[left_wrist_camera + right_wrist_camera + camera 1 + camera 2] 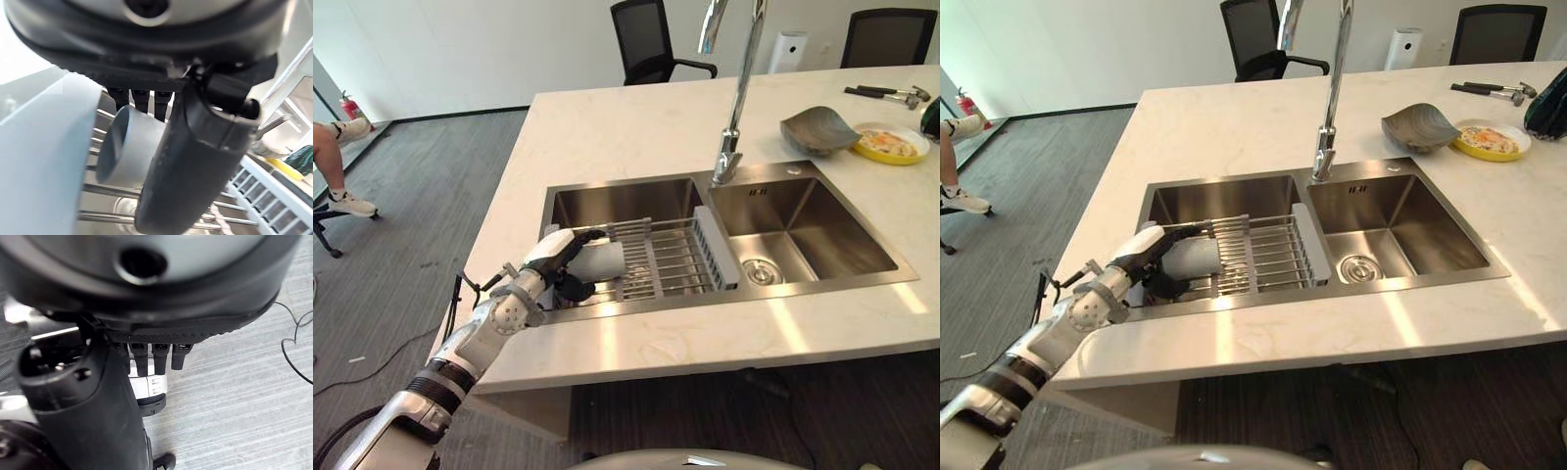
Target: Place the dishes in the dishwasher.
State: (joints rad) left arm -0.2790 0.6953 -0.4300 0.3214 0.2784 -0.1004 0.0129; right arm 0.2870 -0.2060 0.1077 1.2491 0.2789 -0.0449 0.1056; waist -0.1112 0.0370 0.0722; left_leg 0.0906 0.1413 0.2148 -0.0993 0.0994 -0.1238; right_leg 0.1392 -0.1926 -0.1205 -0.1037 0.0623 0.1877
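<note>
The robot's left hand (570,266) has its open fingers and thumb around a grey cup (602,260) lying on the sink rack (671,259), apparently to pick it up; closing looks next.

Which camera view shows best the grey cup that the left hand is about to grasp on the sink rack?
The left wrist view shows it best: the grey cup lies close, on its side over the rack, with the left hand open around it. In both eye views the hand covers part of the cup. The right wrist view faces the floor.
</note>
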